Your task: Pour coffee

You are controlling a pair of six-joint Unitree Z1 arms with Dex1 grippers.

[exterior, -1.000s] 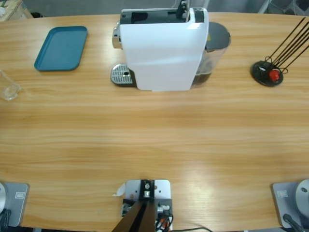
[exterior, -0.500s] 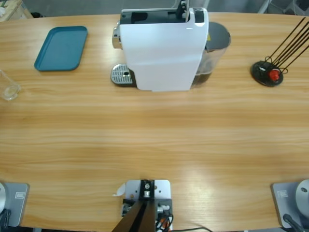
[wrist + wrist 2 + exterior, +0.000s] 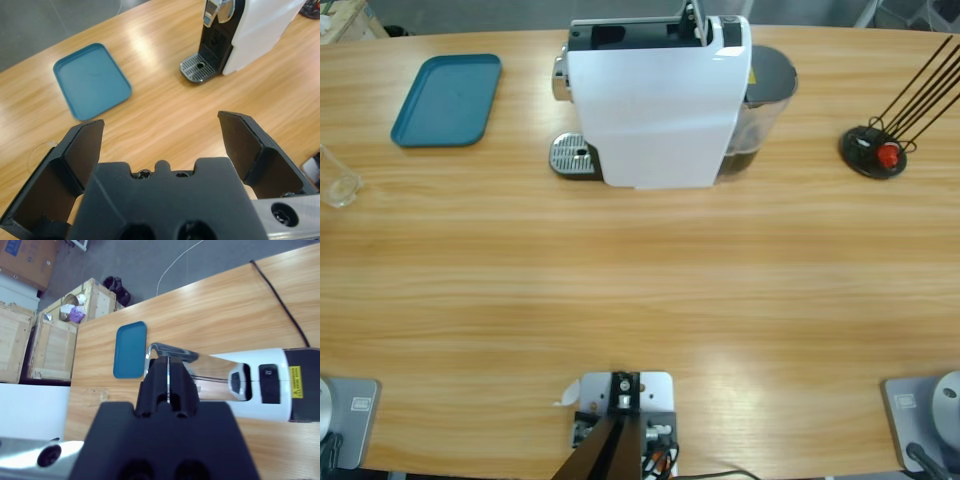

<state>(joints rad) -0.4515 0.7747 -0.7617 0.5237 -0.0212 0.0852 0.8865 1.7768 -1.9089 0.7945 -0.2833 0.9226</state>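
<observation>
The white coffee machine (image 3: 655,105) stands at the table's far middle, its drip grate (image 3: 199,68) bare. My right gripper (image 3: 169,371) is above the machine, shut on its silver lever (image 3: 172,351); in the high view it shows at the machine's top edge (image 3: 694,14). My left gripper (image 3: 161,122) hovers open over the wood with nothing between its jaws, facing the machine's front. A small clear glass (image 3: 335,180) stands at the table's left edge and looks empty. The coffee is out of view.
A teal tray (image 3: 448,98) lies at the back left with nothing on it. A black stand with thin rods and a red piece (image 3: 876,150) sits at the back right. The machine's dark water tank (image 3: 765,100) is on its right side.
The gripper and lever at the machine's top have shifted slightly to the left. Everything else is as before.
</observation>
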